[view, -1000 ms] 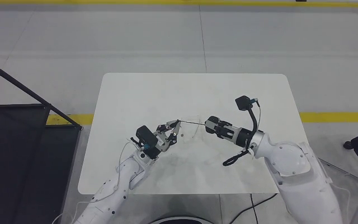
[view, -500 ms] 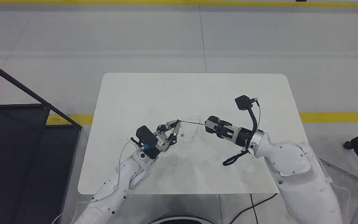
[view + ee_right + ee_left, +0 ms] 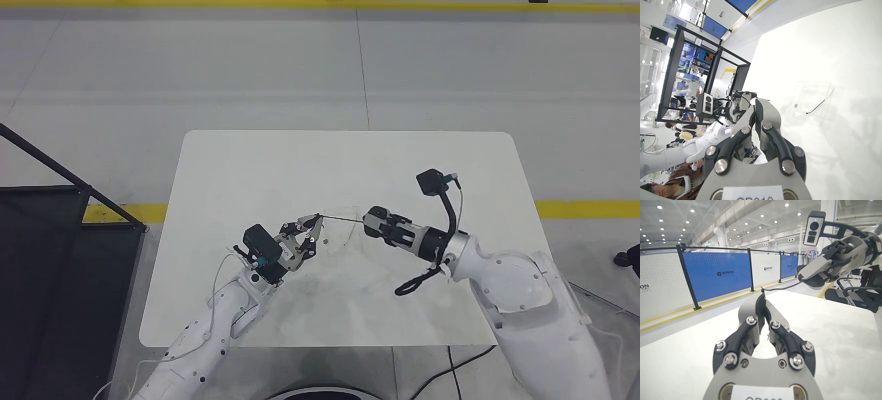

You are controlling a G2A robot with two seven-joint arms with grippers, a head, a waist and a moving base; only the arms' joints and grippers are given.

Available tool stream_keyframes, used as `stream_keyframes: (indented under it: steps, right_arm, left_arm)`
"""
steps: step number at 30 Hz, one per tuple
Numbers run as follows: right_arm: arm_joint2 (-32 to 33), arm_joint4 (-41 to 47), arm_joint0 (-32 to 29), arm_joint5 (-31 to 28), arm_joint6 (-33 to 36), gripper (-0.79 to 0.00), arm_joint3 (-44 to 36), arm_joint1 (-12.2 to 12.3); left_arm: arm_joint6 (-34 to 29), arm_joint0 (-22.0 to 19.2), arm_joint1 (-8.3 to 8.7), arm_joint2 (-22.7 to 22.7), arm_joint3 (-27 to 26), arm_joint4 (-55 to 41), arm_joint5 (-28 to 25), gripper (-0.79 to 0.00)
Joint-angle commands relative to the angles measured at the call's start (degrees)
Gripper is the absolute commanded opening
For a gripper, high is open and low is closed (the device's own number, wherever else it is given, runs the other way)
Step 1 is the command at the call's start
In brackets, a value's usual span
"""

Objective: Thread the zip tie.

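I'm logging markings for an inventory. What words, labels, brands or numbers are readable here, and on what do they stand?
Left gripper: base label cut off by the picture's edge, unreadable.
Right gripper: the same, cut off.
Blue panels behind the table: a company logo, left unquoted.
Zip tie and table: no print.

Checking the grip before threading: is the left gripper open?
No, the left gripper is shut on one end of the zip tie, pads pressed together.

The zip tie (image 3: 340, 218) bars the gap between left gripper (image 3: 315, 219) and right gripper (image 3: 367, 220). A clear tray (image 3: 350, 241) lies beneath it; the table (image 3: 400, 170) beyond gives room.
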Motion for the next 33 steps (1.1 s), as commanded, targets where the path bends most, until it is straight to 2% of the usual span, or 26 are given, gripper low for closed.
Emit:
stream_keyframes:
  steps: [1, 11, 17, 25, 33]
  right_arm:
    - [0.1, -0.1, -0.1, 0.2, 0.0, -0.785, -0.1, 0.0]
    - [0.9, -0.2, -1.6, -0.1, -0.4, -0.785, -0.8, 0.2]
    - [1.4, -0.1, -2.5, 0.0, -0.7, -0.785, -1.6, 0.3]
    - [2.1, -0.9, -4.2, 1.7, -1.3, -0.785, -3.5, 0.4]
    - [2.8, -1.0, -5.1, 3.0, -1.2, -0.785, -5.0, 0.5]
  left_arm:
    - [0.0, 0.0, 0.00, 0.0, 0.0, 0.0, 0.0, -0.785]
    - [0.0, 0.0, 0.00, 0.0, 0.0, 0.0, 0.0, -0.785]
    - [-1.2, 1.0, -0.08, -0.2, -1.6, 1.2, 2.0, -0.785]
    - [1.5, 1.8, -0.28, -0.2, -1.9, 4.3, 5.1, -0.785]
    - [1.7, 1.7, -0.47, -0.1, -1.6, 4.4, 5.5, -0.785]
